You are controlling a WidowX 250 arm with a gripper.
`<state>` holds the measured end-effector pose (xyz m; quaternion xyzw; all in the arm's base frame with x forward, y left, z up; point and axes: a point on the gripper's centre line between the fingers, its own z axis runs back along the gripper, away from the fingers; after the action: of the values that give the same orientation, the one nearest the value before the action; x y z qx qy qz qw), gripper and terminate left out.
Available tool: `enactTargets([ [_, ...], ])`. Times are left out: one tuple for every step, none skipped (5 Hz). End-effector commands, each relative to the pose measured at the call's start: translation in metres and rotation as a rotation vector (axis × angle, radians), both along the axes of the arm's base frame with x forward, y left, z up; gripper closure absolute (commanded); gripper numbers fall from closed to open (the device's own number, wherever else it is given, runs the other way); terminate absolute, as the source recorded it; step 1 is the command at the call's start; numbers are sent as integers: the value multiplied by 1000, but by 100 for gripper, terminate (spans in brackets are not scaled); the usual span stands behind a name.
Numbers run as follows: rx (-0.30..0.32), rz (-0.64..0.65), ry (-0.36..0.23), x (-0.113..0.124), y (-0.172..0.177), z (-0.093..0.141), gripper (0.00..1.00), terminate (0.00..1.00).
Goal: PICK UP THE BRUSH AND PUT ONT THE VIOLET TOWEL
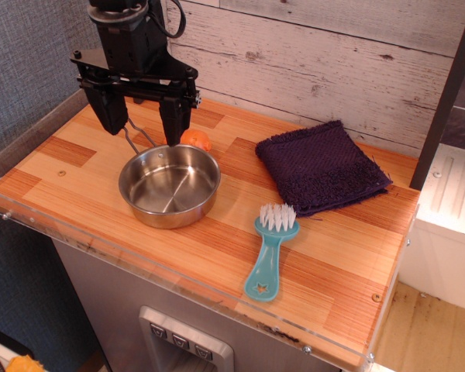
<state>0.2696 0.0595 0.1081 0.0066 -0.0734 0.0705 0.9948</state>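
Tool [142, 118] spread, empty, above steel pan [170, 184]. Brush [270, 248] on table [337, 275], just before violet towel [321, 165].

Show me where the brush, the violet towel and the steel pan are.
brush [268, 260]: main camera view, on the teal handle.
violet towel [319, 164]: main camera view, middle of the cloth.
steel pan [139, 167]: main camera view, on the left rim.

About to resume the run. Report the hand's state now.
Black robot hand: open, holding nothing, fingers spread above the far rim of the round steel pan, away from the teal plastic brush.
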Motion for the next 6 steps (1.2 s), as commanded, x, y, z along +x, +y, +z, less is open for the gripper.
enactTargets([
  [0, 0, 0, 0, 0, 0, 0, 0],
  [-33, -74, -9, -8, -36, -8, 0, 0],
  [-47, -121, 4, -14, -64, -20, 0, 0],
  [-45, -128, -2, -16, -84, -33, 0, 0],
  [-49, -92, 23, -14, -95, -52, 0, 0],
  [-55, -60, 32, -12, -109, -68, 0, 0],
])
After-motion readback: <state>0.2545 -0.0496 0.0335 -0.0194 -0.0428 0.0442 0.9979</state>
